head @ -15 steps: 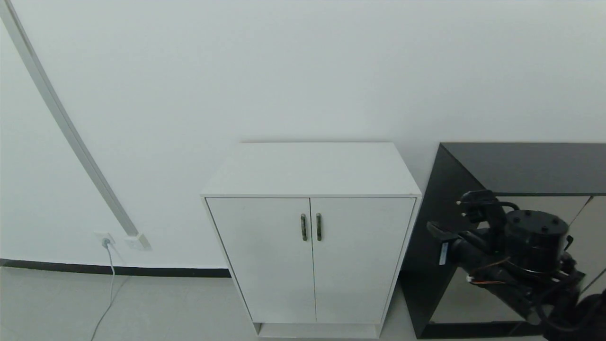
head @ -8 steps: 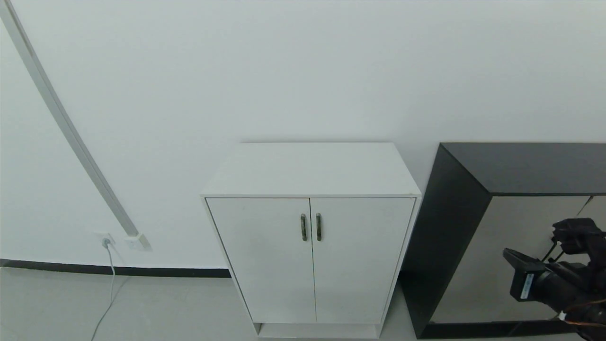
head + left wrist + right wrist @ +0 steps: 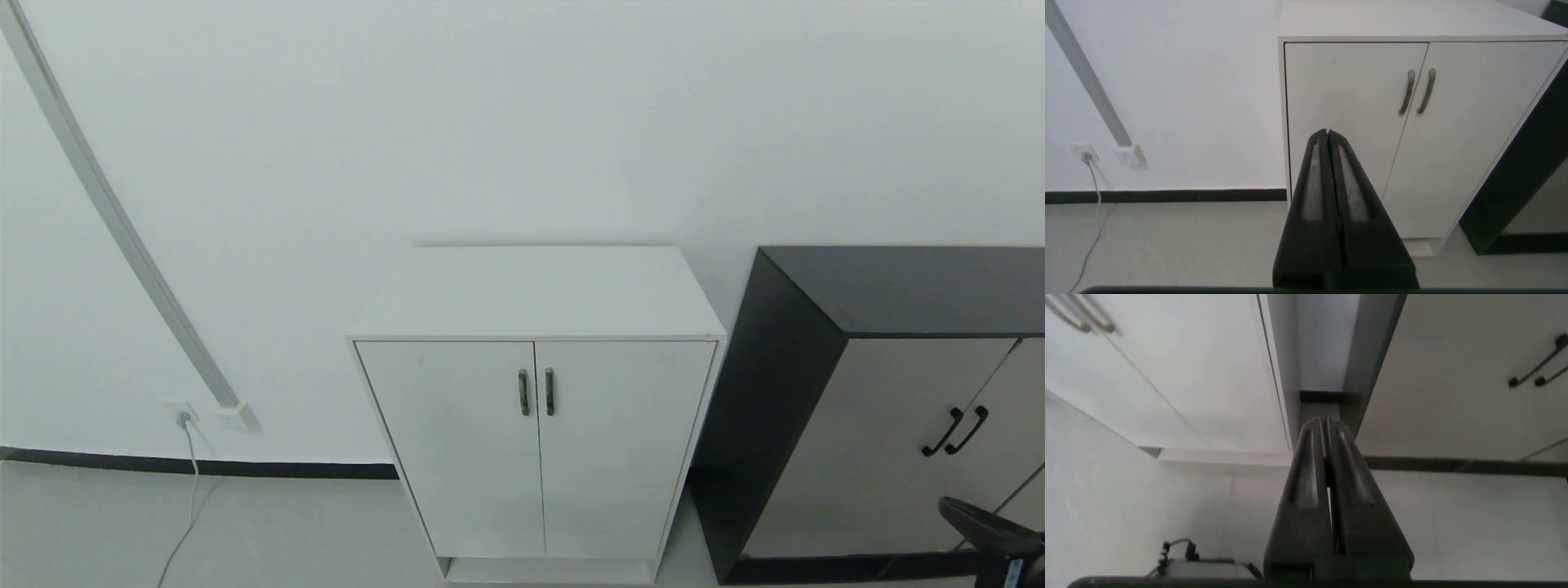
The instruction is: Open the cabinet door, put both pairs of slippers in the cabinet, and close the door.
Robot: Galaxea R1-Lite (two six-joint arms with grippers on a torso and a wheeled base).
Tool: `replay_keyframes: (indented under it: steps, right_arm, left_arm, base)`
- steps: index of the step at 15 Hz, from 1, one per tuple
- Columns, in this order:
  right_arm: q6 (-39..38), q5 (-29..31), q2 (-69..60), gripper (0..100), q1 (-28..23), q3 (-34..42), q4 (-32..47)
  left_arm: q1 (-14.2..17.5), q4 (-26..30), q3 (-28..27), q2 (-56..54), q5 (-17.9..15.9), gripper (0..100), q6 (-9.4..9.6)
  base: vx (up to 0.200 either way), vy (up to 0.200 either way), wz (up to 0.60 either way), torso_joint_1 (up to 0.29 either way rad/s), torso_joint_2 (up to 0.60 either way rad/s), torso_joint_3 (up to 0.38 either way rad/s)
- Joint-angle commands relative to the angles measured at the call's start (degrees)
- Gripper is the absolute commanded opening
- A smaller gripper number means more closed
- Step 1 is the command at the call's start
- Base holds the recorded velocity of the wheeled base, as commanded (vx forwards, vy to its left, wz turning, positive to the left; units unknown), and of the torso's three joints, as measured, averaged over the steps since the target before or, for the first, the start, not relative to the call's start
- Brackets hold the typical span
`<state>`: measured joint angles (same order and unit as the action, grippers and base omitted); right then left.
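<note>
Squarely faces white cabinet (image 3: 535, 290), doors closed, upright handles (image 3: 523, 392) at the seam. Points left gripper (image 3: 1328, 135), pressed together, at its left door (image 3: 1355, 90), likely nearer them than right gripper (image 3: 1327, 423), also pinched, low.

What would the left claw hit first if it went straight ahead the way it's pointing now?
Most likely the white cabinet's left door, on the plain panel beside its handle. The shut left claw aims at it with nothing visible between, though depth is unclear.

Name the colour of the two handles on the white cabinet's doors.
Dark grey-brown metal. The handles show best in the left wrist view.
</note>
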<state>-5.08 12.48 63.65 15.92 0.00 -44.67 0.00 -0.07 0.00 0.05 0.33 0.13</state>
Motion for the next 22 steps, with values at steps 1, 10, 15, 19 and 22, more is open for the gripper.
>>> replay_keyframes:
  steps: [1,10,15,19,22]
  right_arm:
    - [0.4,-0.2,-15.3,0,0.3,0.0,10.9]
    - [1.5,-4.9,-46.8,0,1.2,-0.4,43.2]
    - [1.5,-5.3,-47.8,0,5.9,-1.3,43.3]
    - [2.2,-8.4,-49.8,0,6.2,0.0,44.5]
    - [2.5,-8.4,-49.8,0,2.1,0.0,44.5]
  left_arm:
    - [0.0,0.0,0.0,0.0,0.0,0,-0.05]
    - [0.0,0.0,0.0,0.0,0.0,0,-0.13]
    - [0.0,0.0,0.0,0.0,0.0,0,-0.05]
    - [0.0,0.0,0.0,0.0,0.0,0,0.04]
    - [0.0,0.0,0.0,0.0,0.0,0,0.04]
  base:
    - [0.0,0.0,0.0,0.0,0.0,0.0]
    - [0.0,0.0,0.0,0.0,0.0,0.0]
    - [0.0,0.0,0.0,0.0,0.0,0.0]
    - [0.0,0.0,0.0,0.0,0.0,0.0]
    - [0.0,0.0,0.0,0.0,0.0,0.0]
